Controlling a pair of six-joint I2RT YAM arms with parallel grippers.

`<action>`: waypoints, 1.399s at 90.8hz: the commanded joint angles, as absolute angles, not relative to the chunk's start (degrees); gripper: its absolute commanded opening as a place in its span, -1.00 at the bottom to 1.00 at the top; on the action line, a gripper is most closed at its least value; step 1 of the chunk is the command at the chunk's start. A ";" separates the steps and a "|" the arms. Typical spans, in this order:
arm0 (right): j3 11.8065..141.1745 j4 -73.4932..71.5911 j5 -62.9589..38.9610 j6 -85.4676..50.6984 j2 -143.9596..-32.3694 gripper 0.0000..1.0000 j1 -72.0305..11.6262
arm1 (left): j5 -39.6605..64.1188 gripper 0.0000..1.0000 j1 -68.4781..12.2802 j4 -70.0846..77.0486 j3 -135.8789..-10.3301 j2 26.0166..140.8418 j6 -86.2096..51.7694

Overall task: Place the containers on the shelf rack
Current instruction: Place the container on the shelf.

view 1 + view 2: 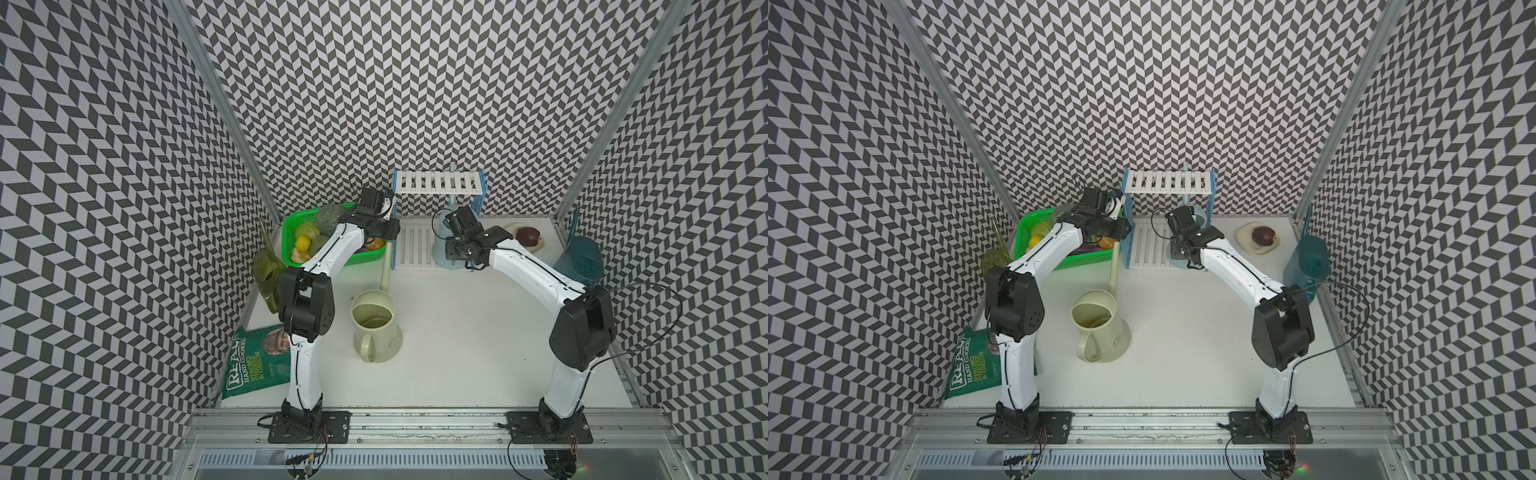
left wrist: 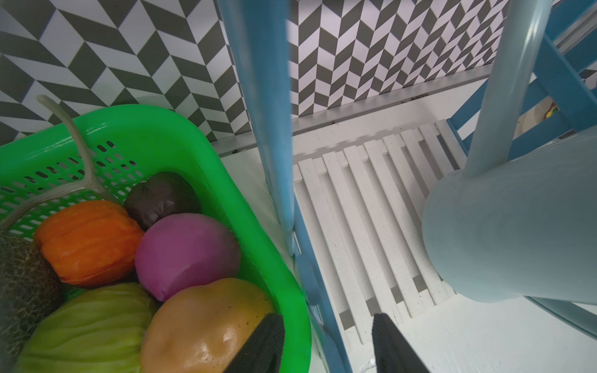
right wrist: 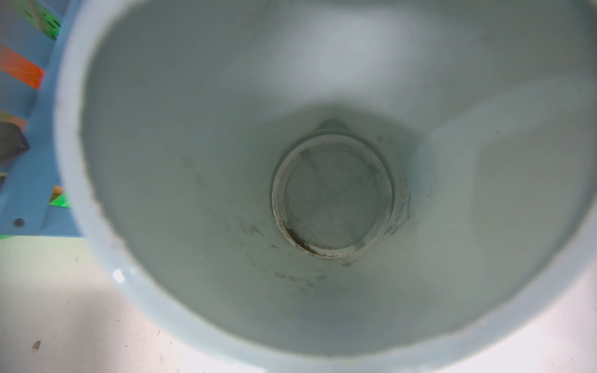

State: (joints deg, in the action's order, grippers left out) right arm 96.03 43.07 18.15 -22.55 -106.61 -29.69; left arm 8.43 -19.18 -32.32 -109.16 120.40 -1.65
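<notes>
1. Cream can (image 1: pixel 376 322): nearest me, in front of the shelf rack (image 1: pixel 438 180), upright on the table, untouched. The handle faces me. The long axis runs handle-to-spout straight at the rack, with the spout tip just beside its left front corner.
2. Olive-green can (image 1: pixel 266 274): well left of the rack, past the green basket (image 2: pixel 145 122). Upright, spout slanting up and away. Not placed.
3. Teal can (image 1: pixel 579 259): well right of the rack, upright, spout rising along the wall. Not placed.
4. Pale blue can (image 2: pixel 504 232): upright at the right end of the rack's lower shelf, base at the front edge. I can't tell if it's fully seated. The spout rises up and back, and its tip pokes above the upper shelf.
5. Right gripper (image 1: pixel 457 251): over that can's mouth, clenched. What it pinches is hidden; my guess is rim or handle.
6. Left gripper (image 2: pixel 326 316): jaws apart, straddling the rack's left side panel, gripping nothing I can see.
7. My call: one of four nearly done, three left, upper shelf bare.
</notes>
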 commanded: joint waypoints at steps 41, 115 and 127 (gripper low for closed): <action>96.24 35.07 20.52 -24.03 -108.45 -0.89 -28.26 | 4.40 -0.24 -21.02 -32.03 -107.05 121.86 -2.39; 101.22 40.39 19.59 -23.42 -111.37 -0.37 -28.04 | 3.68 -0.34 -21.40 -31.49 -103.12 119.98 -2.12; 101.51 40.46 19.48 -23.29 -111.12 -0.32 -28.07 | 3.81 -0.34 -21.39 -31.34 -102.84 119.82 -2.07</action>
